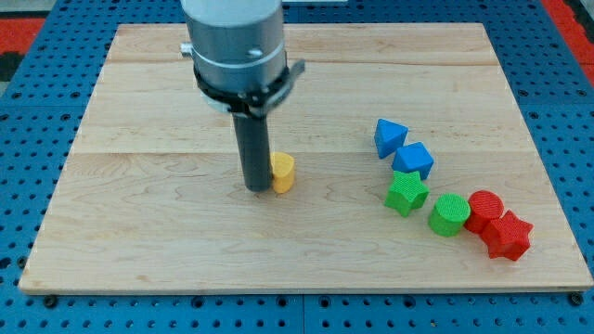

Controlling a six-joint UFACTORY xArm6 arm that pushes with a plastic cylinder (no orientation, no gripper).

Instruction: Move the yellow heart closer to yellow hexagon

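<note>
A small yellow block (pixel 283 173) sits near the middle of the wooden board (pixel 139 213); its shape is hard to make out, as the rod hides its left side. My tip (pixel 255 188) rests on the board right at the block's left side, touching or almost touching it. Only one yellow block shows in the camera view; a second yellow block is not visible and may be hidden behind the arm.
At the view's right lie a blue triangle (pixel 389 135), a blue block (pixel 413 160), a green star (pixel 406 193), a green cylinder (pixel 449 214), a red cylinder (pixel 484 209) and a red star (pixel 508 237). The arm's grey body (pixel 234 42) covers the board's top middle.
</note>
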